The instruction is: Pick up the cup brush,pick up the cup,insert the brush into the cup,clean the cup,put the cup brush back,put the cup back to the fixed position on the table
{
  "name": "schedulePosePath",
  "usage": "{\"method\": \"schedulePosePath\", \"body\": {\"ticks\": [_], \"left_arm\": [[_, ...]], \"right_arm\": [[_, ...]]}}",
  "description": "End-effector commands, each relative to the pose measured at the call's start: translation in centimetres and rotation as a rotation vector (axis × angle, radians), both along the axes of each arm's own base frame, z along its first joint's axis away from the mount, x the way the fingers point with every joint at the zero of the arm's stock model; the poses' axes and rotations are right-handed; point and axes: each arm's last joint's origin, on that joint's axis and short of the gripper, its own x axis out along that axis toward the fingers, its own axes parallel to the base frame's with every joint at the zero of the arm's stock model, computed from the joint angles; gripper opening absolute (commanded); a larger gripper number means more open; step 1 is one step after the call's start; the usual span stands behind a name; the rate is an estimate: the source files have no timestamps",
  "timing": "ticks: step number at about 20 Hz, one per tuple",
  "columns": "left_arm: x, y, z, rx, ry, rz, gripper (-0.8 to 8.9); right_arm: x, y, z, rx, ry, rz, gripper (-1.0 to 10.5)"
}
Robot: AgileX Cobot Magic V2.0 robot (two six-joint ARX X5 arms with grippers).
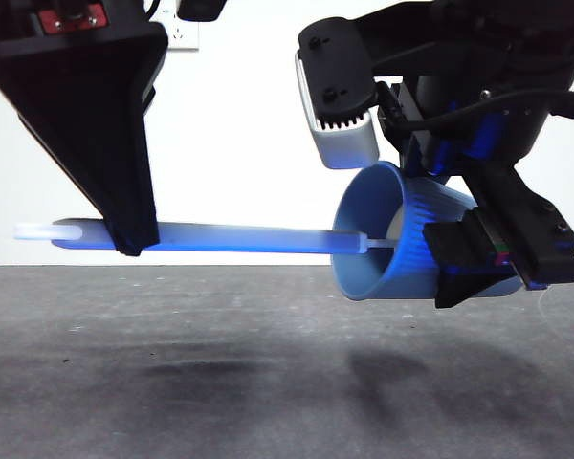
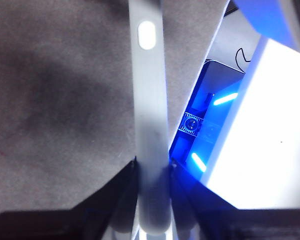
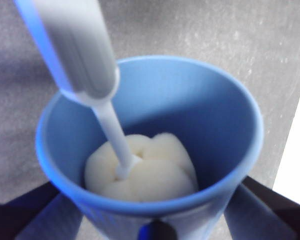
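My left gripper [image 1: 129,244] is shut on the cup brush's grey handle [image 1: 230,237] and holds it level above the table [image 1: 268,363]. The handle also runs up between my left jaws in the left wrist view [image 2: 150,125]. The white looped end [image 1: 38,230] sticks out to the left. My right gripper [image 1: 478,263] is shut on the blue ribbed cup [image 1: 392,234], tipped on its side with its mouth facing left. The brush's cream sponge head [image 3: 142,172] sits deep inside the cup [image 3: 210,125], against its bottom.
A white wall with a power socket [image 1: 184,33] stands behind the table. Both arms hang above the dark grey table, casting soft shadows [image 1: 220,368] on it.
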Motion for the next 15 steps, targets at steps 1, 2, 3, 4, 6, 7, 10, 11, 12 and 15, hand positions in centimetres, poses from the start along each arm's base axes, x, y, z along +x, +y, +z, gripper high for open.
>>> {"method": "schedulePosePath", "body": {"ticks": [1, 2, 3, 4, 6, 7, 10, 11, 12, 15], "left_arm": [[-0.5, -0.2, 0.0, -0.009, 0.017, -0.044, -0.08], [-0.5, 0.1, 0.1, 0.003, 0.022, -0.038, -0.08], [-0.5, 0.3, 0.0, 0.022, 0.021, -0.031, -0.08], [-0.5, 0.5, 0.0, 0.054, 0.010, -0.020, -0.08], [-0.7, 1.2, 0.2, 0.121, -0.021, 0.003, -0.08], [-0.9, 1.7, 0.5, 0.143, -0.032, 0.015, -0.08], [-1.1, 3.3, 1.6, 0.144, -0.053, 0.054, -0.08], [-1.2, 3.9, 2.0, 0.136, -0.058, 0.073, -0.08], [-1.3, 4.6, 2.5, 0.126, -0.065, 0.093, -0.08], [-1.7, 6.5, 3.6, 0.100, -0.082, 0.153, -0.08]], "right_arm": [[0.0, 0.1, 0.0, -0.002, -0.003, 0.002, -0.1], [0.0, 0.1, 0.0, 0.003, -0.003, -0.003, -0.1], [0.0, 0.1, 0.0, 0.010, -0.003, -0.009, -0.1], [0.0, 0.1, 0.0, 0.013, -0.005, -0.017, -0.1], [0.1, 0.1, 0.0, 0.011, -0.029, -0.044, -0.1], [0.1, 0.0, 0.0, 0.004, -0.043, -0.055, -0.1], [0.5, -0.4, 0.3, 0.043, -0.061, -0.120, -0.1], [0.6, -0.5, 0.3, 0.066, -0.065, -0.148, -0.1], [0.7, -0.7, 0.4, 0.085, -0.068, -0.172, -0.1], [1.0, -1.2, 1.0, 0.157, -0.081, -0.238, -0.1]]}}
